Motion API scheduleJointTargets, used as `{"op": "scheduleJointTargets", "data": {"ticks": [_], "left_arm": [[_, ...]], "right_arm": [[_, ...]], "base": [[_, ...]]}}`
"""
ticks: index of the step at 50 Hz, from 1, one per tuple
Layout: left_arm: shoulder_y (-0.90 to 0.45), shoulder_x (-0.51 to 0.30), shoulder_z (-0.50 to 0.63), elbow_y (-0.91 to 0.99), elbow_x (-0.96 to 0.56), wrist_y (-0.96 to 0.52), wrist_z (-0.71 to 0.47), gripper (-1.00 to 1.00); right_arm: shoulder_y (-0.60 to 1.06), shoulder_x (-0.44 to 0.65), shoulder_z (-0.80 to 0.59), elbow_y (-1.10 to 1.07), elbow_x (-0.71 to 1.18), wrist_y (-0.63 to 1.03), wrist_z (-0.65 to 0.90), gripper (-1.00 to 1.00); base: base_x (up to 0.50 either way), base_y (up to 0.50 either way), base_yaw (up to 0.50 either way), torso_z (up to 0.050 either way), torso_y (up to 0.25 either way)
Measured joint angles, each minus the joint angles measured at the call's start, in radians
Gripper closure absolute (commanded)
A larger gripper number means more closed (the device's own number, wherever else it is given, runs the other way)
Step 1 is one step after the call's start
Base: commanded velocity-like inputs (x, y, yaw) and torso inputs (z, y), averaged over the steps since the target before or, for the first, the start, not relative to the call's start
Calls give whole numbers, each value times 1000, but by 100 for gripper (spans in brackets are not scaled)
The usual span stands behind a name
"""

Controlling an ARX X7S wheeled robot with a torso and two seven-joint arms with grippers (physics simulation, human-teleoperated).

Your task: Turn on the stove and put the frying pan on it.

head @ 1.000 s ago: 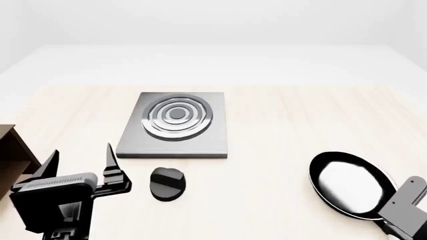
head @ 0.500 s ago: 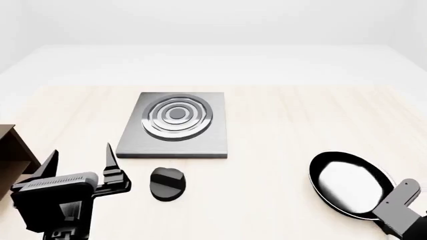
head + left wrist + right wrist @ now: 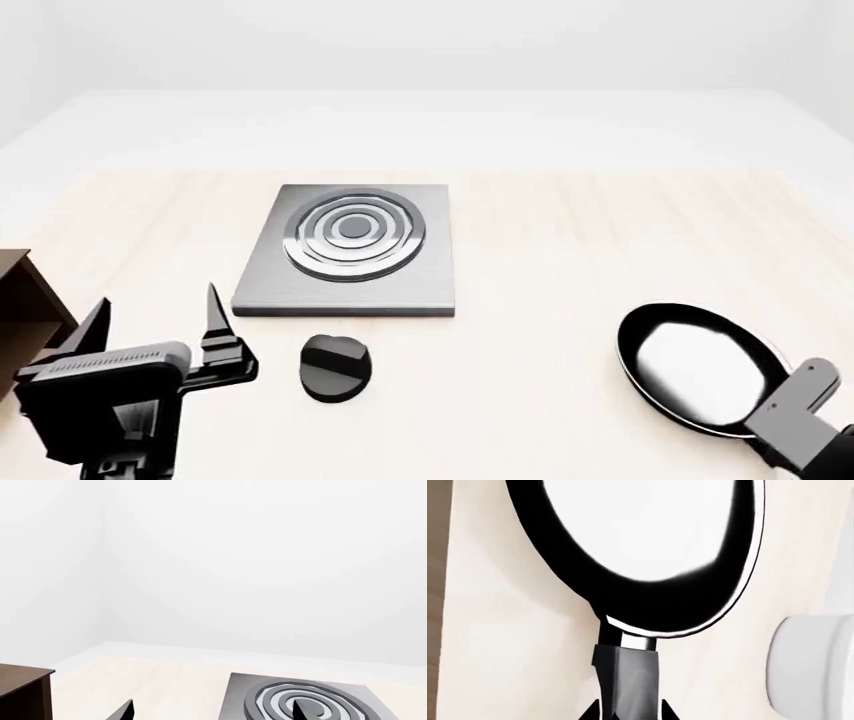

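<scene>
The stove is a grey plate with a ring burner, at the table's middle. Its round black knob lies just in front of it. My left gripper is open and empty, left of the knob and apart from it. In the left wrist view the left gripper shows only its two spread tips, with the stove beyond. The frying pan lies at the front right. My right gripper is at its handle. In the right wrist view the right gripper has both tips against the handle below the pan.
A brown wooden shelf stands at the left table edge, close to my left arm; it also shows in the left wrist view. A white rounded object sits close beside the pan's handle. White walls surround the table.
My left gripper has shifted slightly left. My right gripper has dropped a little lower at the pan's handle. The pan, stove and knob have not moved.
</scene>
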Motion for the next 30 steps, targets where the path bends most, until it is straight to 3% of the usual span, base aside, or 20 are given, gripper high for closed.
{"op": "scheduleJointTargets", "data": {"ticks": [30], "left_arm": [[2, -12, 0, 23, -9, -5, -16, -100]], "right_arm": [[237, 62, 155, -240, 23, 228, -183, 100]], "base": [[0, 0, 0, 0, 1]]}}
